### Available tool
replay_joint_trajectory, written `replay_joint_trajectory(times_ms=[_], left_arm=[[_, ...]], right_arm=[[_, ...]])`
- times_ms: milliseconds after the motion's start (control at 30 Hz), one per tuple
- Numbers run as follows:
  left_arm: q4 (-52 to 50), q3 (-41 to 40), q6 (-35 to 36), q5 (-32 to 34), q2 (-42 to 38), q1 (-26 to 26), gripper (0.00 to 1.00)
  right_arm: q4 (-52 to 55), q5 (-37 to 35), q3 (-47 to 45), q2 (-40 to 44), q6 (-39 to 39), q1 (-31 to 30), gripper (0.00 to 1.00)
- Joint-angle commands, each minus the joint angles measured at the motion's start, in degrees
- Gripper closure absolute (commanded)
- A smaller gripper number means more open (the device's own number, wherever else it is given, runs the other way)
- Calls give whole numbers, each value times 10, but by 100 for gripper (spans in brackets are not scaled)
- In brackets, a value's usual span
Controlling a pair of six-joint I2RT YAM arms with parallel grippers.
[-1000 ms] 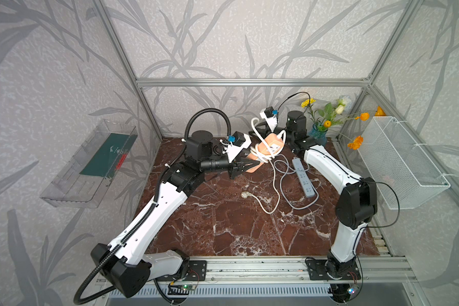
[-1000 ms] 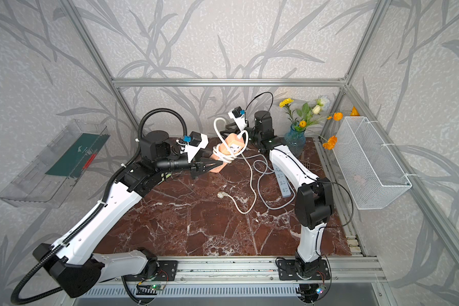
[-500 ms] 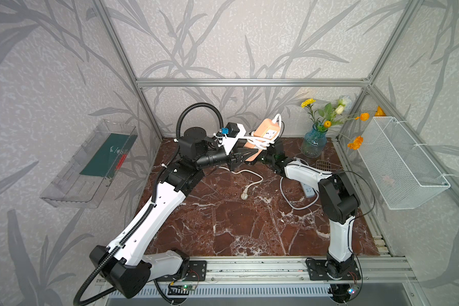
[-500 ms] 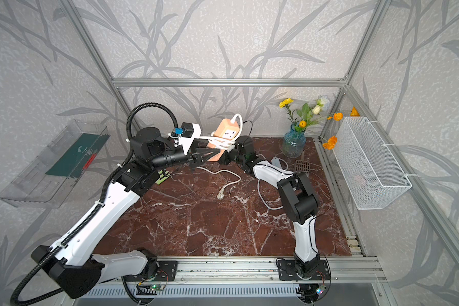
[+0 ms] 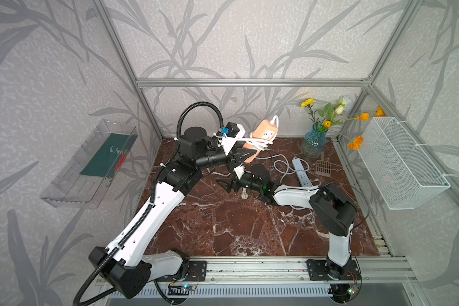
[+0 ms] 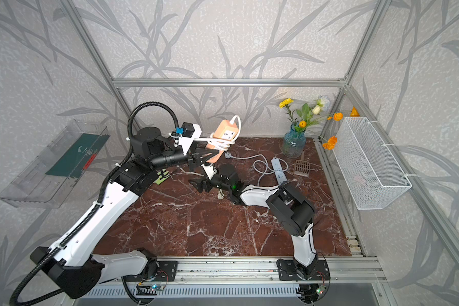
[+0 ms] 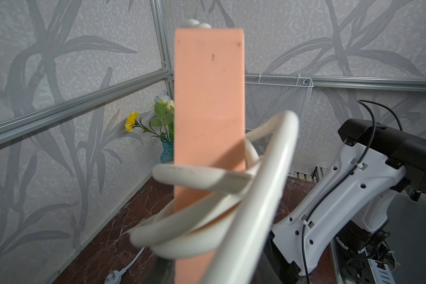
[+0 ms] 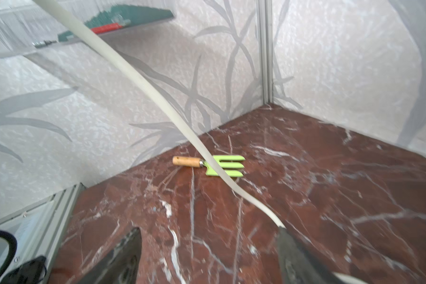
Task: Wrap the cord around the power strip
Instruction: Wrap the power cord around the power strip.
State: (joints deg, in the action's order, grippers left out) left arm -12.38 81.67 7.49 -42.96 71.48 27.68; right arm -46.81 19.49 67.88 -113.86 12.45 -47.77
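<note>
Aloft, left tool (image 5: 243, 158) level, clamping power strip (image 5: 263, 127)

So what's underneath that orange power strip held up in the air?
The left gripper grips the power strip's lower end, covering it. White cord coils round the strip and hangs to the table, where a plug lies.
</note>
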Motion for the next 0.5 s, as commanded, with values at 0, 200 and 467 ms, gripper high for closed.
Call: replay_joint_trajectory(times_ms=[0, 200, 467], left_arm=[[41, 34, -15, -7, -4, -2, 100], [47, 38, -27, -9, 3, -1, 100], [35, 51, -39, 7, -8, -7, 100]], right_arm=[[-60, -42, 64, -46, 12, -6, 15], [-14, -89, 183, -124, 20, -21, 18], [30, -173, 256, -202, 42, 3, 82]])
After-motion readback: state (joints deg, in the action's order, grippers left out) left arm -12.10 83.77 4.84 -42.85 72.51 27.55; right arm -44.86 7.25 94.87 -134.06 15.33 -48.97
